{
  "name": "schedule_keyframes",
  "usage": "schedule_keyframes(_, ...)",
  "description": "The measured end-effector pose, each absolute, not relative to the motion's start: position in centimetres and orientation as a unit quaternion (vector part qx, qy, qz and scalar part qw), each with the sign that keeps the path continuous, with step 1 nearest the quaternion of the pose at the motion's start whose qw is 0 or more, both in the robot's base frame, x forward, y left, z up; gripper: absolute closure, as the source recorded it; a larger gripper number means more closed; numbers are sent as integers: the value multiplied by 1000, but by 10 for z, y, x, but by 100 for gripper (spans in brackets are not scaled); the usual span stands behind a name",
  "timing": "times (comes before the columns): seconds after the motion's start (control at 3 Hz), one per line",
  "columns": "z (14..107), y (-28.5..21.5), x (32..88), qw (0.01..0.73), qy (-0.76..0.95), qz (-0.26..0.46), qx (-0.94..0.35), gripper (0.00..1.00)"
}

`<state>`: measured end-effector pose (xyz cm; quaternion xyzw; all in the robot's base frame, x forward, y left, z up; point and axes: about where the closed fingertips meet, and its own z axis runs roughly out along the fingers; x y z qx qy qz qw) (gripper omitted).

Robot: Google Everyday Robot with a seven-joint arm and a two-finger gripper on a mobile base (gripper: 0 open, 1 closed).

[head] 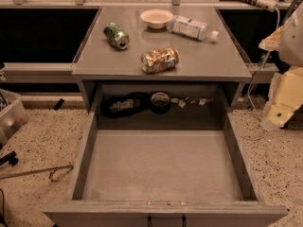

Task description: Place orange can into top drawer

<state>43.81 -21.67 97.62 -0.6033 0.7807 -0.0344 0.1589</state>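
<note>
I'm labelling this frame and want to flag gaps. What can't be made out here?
Camera view:
- gripper, at the right edge: partly cut off by the frame.
- top drawer handle: cut by the bottom edge.
- shelf recess contents: lost in shadow.
- orange can label: crumpled, unreadable.

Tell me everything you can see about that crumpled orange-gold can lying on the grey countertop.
The small dented drink can, shiny orange-gold metal with white patches and a silver end, lies on its side near the front edge of the grey countertop, just above the open grey top drawer. Only the countertop touches it. The robot's pale gripper is far off at the right edge.
</note>
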Motion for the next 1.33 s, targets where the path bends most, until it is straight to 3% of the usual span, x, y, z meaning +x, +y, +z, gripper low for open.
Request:
schedule_keyframes(0.67,988,-208,442,173,772,-48,-609,0)
schedule_keyframes(1.33,1029,-87,493,204,687,-56,-696,0)
